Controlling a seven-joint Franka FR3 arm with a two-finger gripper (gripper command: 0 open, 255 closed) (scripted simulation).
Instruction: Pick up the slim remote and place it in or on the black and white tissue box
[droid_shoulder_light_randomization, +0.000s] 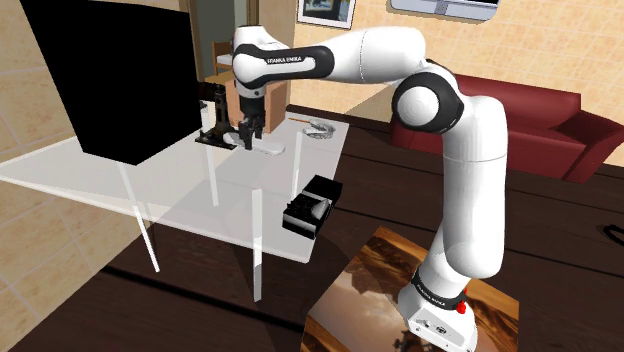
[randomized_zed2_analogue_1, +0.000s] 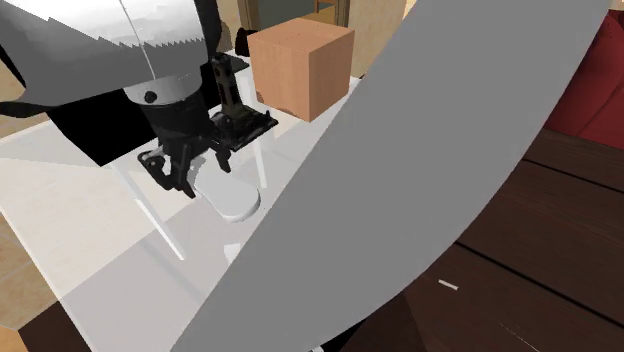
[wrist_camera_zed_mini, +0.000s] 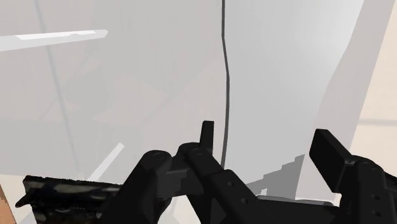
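Beside the glass surface (droid_shoulder_light_randomization: 200, 205), the arm (droid_shoulder_light_randomization: 380, 55) rises from its stand (droid_shoulder_light_randomization: 430, 320), bends at the elbow and runs level towards the shoulder view's left. The wrist is turned straight down. The pincer (droid_shoulder_light_randomization: 247, 140) (randomized_zed2_analogue_1: 190, 178) (wrist_camera_zed_mini: 264, 130) hangs fingertips-down, close over the surface. Its fingers (wrist_camera_zed_mini: 331, 153) stand well apart and the white remote is between them. The remote (droid_shoulder_light_randomization: 212, 133) (randomized_zed2_analogue_1: 243, 124) (wrist_camera_zed_mini: 63, 194), white, is at the pincer and between the fingers; whether it lies quite flat cannot be told. The tissue box (droid_shoulder_light_randomization: 312, 207) sits at the surface's near edge, well apart from the pincer. A brown box (randomized_zed2_analogue_1: 300, 65) stands behind the remote.
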